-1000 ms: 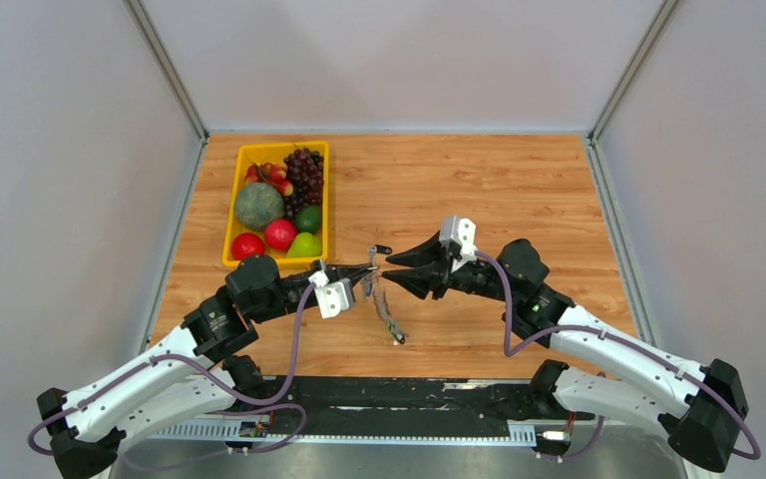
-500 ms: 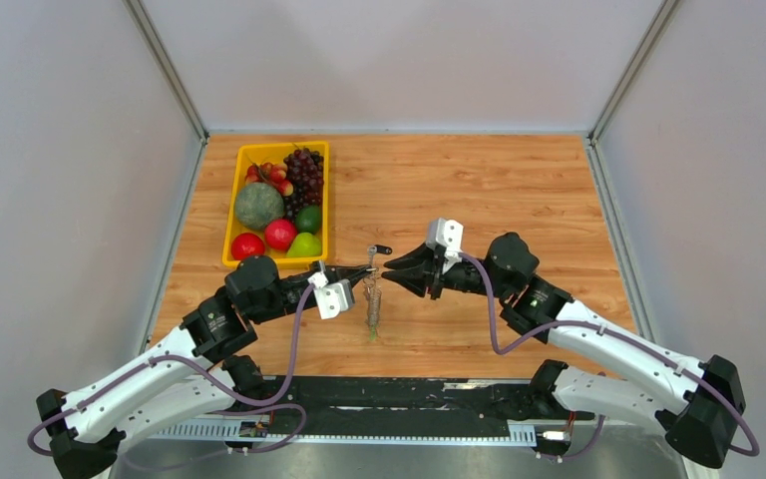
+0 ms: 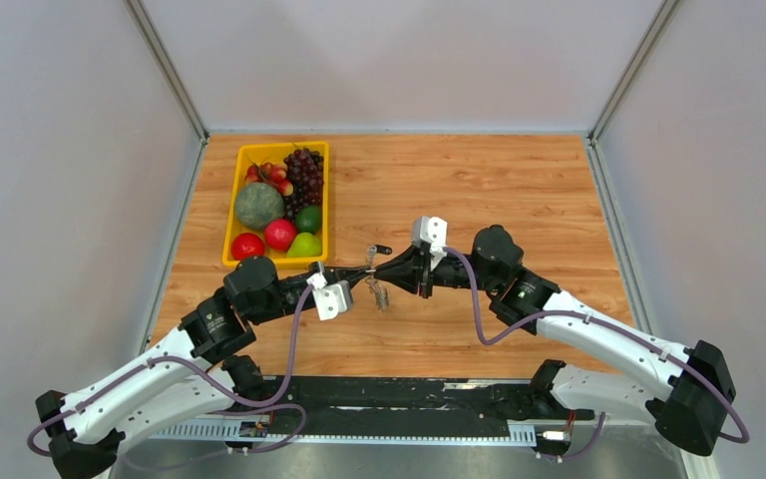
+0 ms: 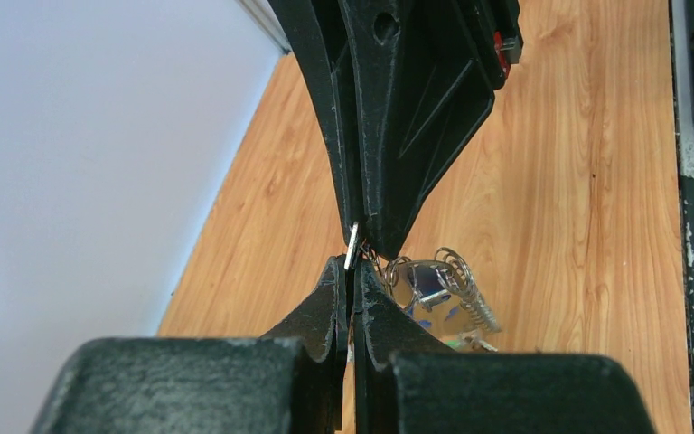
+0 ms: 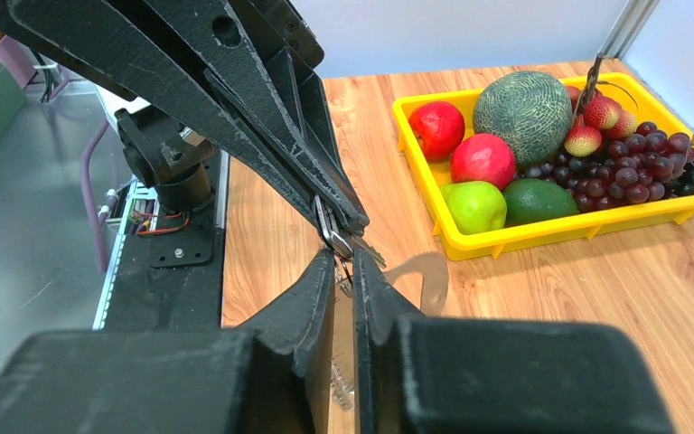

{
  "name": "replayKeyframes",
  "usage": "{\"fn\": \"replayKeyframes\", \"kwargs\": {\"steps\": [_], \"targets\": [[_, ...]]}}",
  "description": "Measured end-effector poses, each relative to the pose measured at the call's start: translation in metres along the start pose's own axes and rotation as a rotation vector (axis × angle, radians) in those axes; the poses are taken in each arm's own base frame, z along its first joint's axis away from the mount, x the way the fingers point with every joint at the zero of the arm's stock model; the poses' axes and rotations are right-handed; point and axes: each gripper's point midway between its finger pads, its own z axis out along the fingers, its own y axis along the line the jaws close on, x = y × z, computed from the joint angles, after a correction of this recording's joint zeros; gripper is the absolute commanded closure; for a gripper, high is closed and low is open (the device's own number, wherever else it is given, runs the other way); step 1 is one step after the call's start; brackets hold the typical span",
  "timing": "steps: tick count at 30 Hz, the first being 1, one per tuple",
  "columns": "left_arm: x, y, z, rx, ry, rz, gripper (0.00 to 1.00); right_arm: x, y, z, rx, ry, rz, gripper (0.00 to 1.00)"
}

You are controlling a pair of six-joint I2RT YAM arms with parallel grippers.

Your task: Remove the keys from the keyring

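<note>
The keyring [image 3: 380, 294], a thin grey coil with tiny keys on it, hangs between my two grippers above the table's middle. A black-headed key [image 3: 380, 249] sticks up from the top of the bundle. My left gripper [image 3: 362, 273] is shut on a thin silver part at the bundle's top [image 4: 351, 264]. The coil [image 4: 459, 282] with blue-headed keys [image 4: 425, 276] dangles just beyond it. My right gripper [image 3: 387, 270] meets it tip to tip and is shut on the same top part [image 5: 343, 260]. The coil [image 5: 342, 380] shows blurred below its fingers.
A yellow tray [image 3: 281, 146] of fruit stands at the back left and also shows in the right wrist view [image 5: 542, 237]. A black rail [image 3: 399, 394] runs along the table's near edge. Grey walls enclose the table on three sides.
My right gripper has moved left to the left gripper's tips and closed from open. The hanging coil, swinging out a second ago, now bunches short under the tips.
</note>
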Motion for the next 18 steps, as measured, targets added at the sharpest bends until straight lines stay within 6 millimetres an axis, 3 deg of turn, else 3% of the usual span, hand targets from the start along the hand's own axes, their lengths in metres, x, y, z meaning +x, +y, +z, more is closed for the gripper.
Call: {"fn": "replayKeyframes", "kwargs": {"steps": [3,7,11,18], "targets": [[-0.0004,0.0000,-0.0012,-0.001,0.000,0.002,1.00,-0.0006,0.0004,0.0001,-0.003,-0.001,0.000,0.89],[-0.0012,0.0009,-0.0024,-0.007,-0.002,0.003,1.00,-0.0009,0.0005,0.0011,-0.008,0.000,0.000,0.78],[0.0004,0.0003,-0.0039,-0.012,-0.002,0.005,1.00,0.0014,0.0008,0.0015,-0.010,0.007,0.003,0.73],[-0.0009,0.0014,-0.0056,-0.021,-0.009,0.008,1.00,0.0078,0.0012,0.0005,-0.009,0.031,0.016,0.84]]}}
